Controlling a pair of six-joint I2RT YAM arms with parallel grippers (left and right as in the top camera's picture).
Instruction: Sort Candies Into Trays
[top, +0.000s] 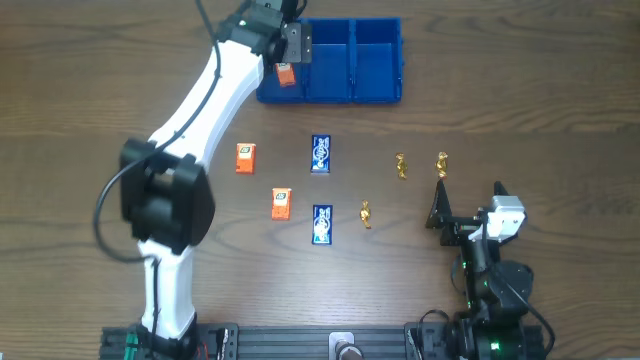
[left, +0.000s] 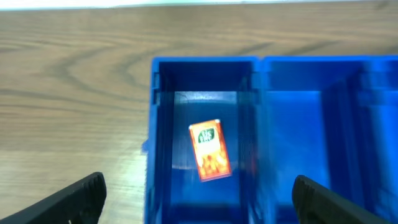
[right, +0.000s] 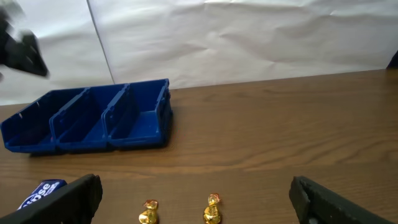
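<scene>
At the upper middle of the top view, the left gripper (left: 199, 190) hangs over the leftmost compartment of the blue tray (top: 378, 60), its jaws spread wide and holding nothing. An orange box (left: 209, 151) lies askew in that compartment, seemingly flat on its floor. Mid-table lie two more orange boxes (top: 246, 158) (top: 282, 204), two blue packs (top: 321, 154) (top: 322, 224) and three gold sweets (top: 401, 165) (top: 442, 163) (top: 366, 214). At lower right, the right gripper (top: 468, 195) stands wide open and empty.

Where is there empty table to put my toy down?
The wood right of the blue tray and past the gold candies is bare, and so is the far left, beyond the left arm. The middle is crowded with orange boxes and blue packs.
</scene>
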